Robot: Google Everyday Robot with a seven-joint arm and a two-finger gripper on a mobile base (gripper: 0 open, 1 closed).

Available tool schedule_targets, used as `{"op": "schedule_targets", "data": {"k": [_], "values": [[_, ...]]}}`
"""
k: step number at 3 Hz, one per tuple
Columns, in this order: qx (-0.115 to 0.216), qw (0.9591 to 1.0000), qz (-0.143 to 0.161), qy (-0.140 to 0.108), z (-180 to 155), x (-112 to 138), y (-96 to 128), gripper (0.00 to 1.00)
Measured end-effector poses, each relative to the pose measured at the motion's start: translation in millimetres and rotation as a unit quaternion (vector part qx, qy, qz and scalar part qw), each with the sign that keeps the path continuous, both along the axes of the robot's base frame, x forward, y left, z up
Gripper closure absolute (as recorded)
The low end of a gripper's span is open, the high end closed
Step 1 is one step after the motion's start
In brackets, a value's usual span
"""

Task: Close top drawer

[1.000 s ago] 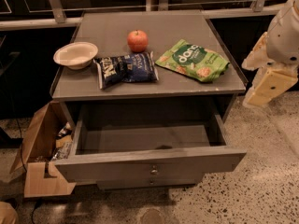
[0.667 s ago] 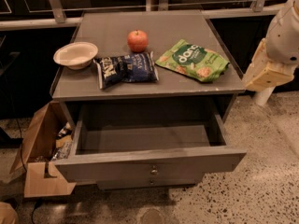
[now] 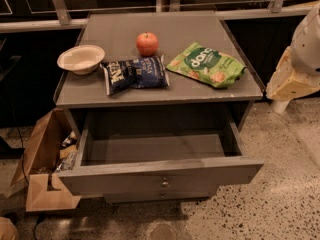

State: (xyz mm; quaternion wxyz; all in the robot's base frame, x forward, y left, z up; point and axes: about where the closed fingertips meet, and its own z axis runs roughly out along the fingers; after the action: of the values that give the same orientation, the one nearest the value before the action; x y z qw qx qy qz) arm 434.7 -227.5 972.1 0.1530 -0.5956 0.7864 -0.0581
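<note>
The top drawer [image 3: 160, 176] of the grey cabinet is pulled far out toward me and its inside is empty. Its flat grey front carries a small round metal knob [image 3: 164, 183] at the centre. A second knobbed drawer front [image 3: 161, 196] shows just below it. My gripper [image 3: 289, 83] is at the right edge of the view, a cream-coloured part under the white arm, to the right of the cabinet top and well away from the drawer front.
On the cabinet top [image 3: 120, 29] lie a white bowl [image 3: 80, 59], a red apple [image 3: 147, 43], a dark blue chip bag [image 3: 134, 74] and a green snack bag [image 3: 206, 64]. An open cardboard box [image 3: 42, 164] stands on the floor at the left. The floor is speckled terrazzo.
The arm and gripper have barely moved along the right edge of the view. The drawer and the things on top have not moved.
</note>
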Motion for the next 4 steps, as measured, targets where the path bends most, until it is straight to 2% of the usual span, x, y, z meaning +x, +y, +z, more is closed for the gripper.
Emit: {"op": "schedule_targets", "data": {"k": [1, 2, 3, 4], "values": [[-0.022, 0.9996, -0.012, 0.010, -36.2, -12.0, -25.5, 1.00], [-0.017, 0.9990, -0.025, 0.033, -85.3, -19.1, -49.9, 1.00], [0.007, 0.9973, -0.039, 0.062, -140.0, -20.6, -62.7, 1.00], [0.007, 0.9973, -0.039, 0.062, -140.2, -20.6, -62.7, 1.00]]}}
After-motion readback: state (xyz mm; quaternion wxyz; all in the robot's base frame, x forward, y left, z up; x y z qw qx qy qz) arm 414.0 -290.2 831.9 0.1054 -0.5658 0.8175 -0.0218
